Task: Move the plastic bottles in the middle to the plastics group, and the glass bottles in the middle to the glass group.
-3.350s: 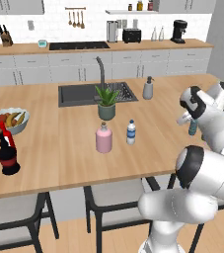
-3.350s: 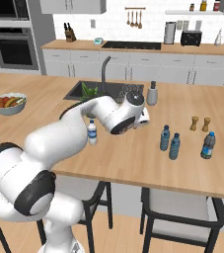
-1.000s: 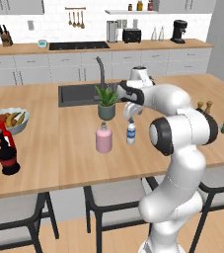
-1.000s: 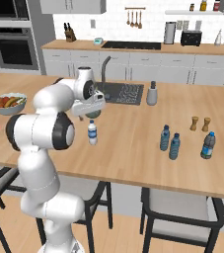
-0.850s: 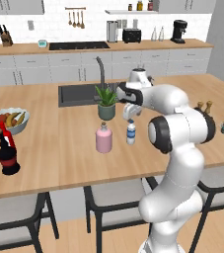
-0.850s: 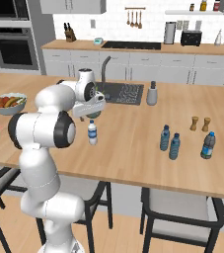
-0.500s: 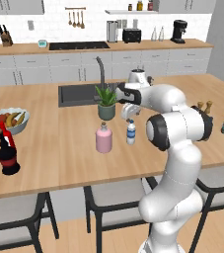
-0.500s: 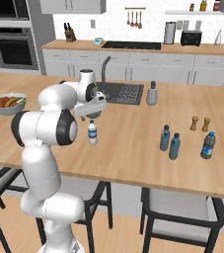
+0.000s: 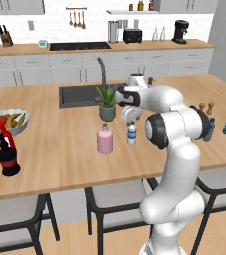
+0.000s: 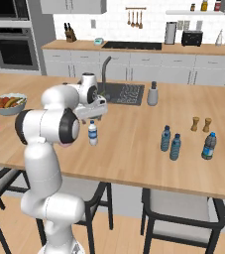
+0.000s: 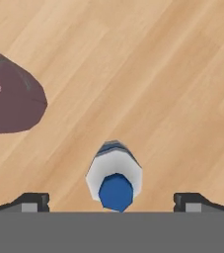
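capped bottle (image 9: 132, 133) right of stoppered bottle (image 9: 104, 140), plant pot (image 9: 107, 110) behind both.

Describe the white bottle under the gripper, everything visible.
The clear-white bottle is small and slim, plastic-looking, with a blue cap and blue label band. It stands upright on the wooden island counter, just right of the pink bottle, apart from it. The open gripper hangs directly above, fingertips either side, not touching.

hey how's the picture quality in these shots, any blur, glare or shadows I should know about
Left base view: soft and low in detail, even lighting, faint shadow under the pink bottle. Right base view: equally soft, no glare on the counter. Hand view: sharper, the blue-capped bottle seen from above between the open claw tips, the pink bottle at left.
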